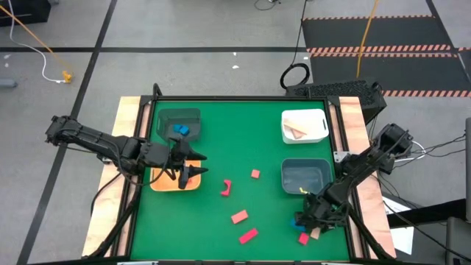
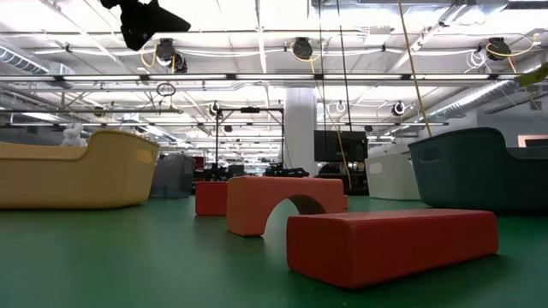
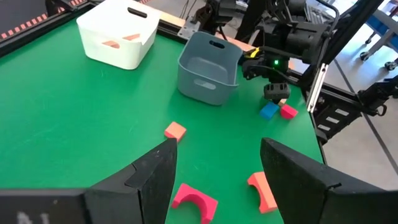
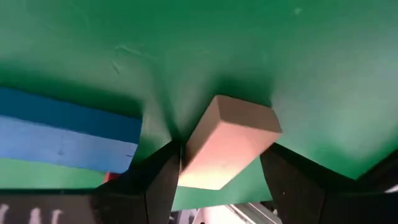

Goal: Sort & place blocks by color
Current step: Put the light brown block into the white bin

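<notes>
My right gripper (image 1: 315, 230) is down at the table's near right corner, fingers part open around a tan block (image 4: 227, 142), beside a blue block (image 4: 65, 134) and just near of the grey-blue bin (image 1: 306, 177). My left gripper (image 1: 193, 163) hangs spread over the orange bin (image 1: 158, 182).

Open green mat (image 1: 243, 132) between the bins; scattered red blocks (image 1: 239, 217) toward the front, apparently well apart.
</notes>
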